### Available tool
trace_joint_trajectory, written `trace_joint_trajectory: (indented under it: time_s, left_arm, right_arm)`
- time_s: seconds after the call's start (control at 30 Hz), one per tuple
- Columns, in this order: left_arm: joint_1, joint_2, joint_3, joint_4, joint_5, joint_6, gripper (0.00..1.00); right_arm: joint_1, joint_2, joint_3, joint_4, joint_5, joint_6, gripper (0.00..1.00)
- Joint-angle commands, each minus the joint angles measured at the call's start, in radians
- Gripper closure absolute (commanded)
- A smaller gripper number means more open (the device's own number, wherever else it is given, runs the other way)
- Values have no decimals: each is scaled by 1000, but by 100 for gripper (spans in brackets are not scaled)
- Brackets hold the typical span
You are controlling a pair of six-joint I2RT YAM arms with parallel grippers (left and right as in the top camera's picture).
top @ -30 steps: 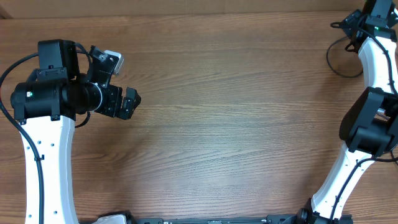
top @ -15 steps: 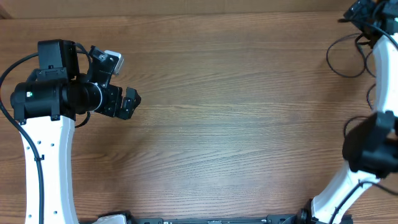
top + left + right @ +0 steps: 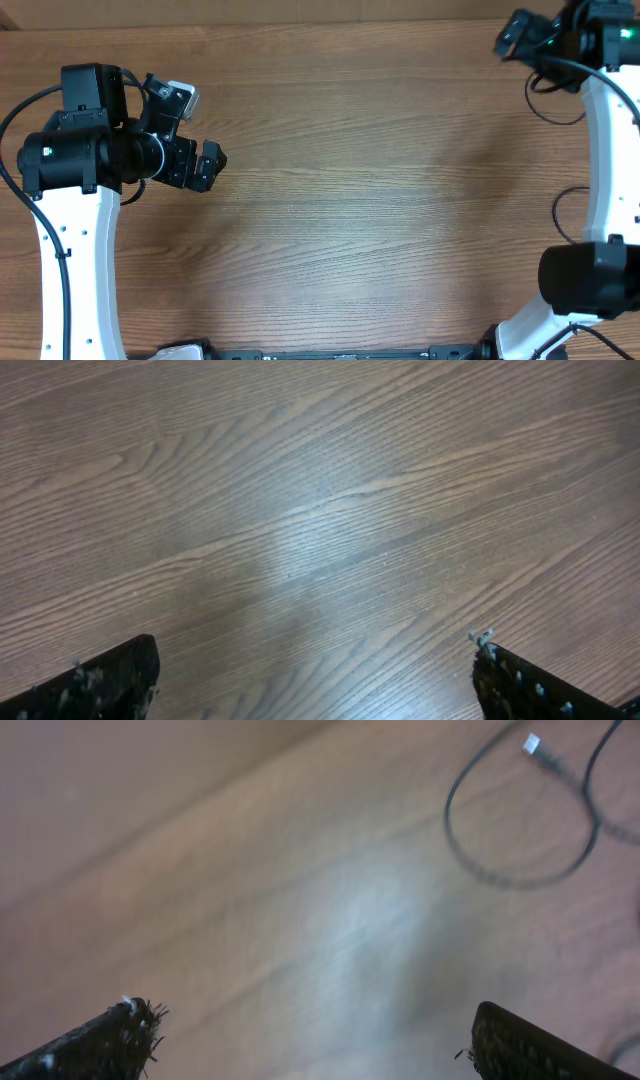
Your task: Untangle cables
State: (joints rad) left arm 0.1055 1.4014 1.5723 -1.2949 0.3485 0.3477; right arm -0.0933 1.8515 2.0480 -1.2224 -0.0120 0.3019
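Observation:
The cables show as a thin black loop (image 3: 545, 98) on the wood at the far right, just below my right gripper (image 3: 512, 32). In the right wrist view that loop (image 3: 520, 878) lies at the upper right with a small pale plug tip (image 3: 533, 744). My right gripper (image 3: 312, 1032) is open, with only blurred bare wood between its fingers, and the cable lies well beyond them. At the left side of the table my left gripper (image 3: 200, 160) is open too. The left wrist view shows that gripper (image 3: 315, 665) with nothing but wood grain in it.
The wooden table (image 3: 370, 200) fills the view. Another thin black arc (image 3: 562, 205) lies by the right arm's white link (image 3: 605, 130). The left arm's white link (image 3: 75, 260) runs down the left side. The table's far edge runs along the top.
The right arm has swung. Its gripper moved left along the far edge and its elbow dropped toward the near edge. The left arm has not moved.

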Motion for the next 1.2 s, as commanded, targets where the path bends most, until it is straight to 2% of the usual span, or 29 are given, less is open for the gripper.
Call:
trace_joint_trajectory:
  time_s: [0.0,0.57,0.73,1.17]
  left_arm:
    - [5,-1,8,-3,14,12,1]
    - [5,-1,8,-3,14,12,1]
    - [5,-1,8,-3,14,12,0]
    - [5,-1,8,-3,14,12,1]
  right_arm:
    - [48,-67,23,-58,-10,-16,0]
    - [281,-75,21,-354,-68,-14,0]
    - [301,-75,21,-397,-126,-15,0]
    - [301,-75,21,-417,-128,-15,0]
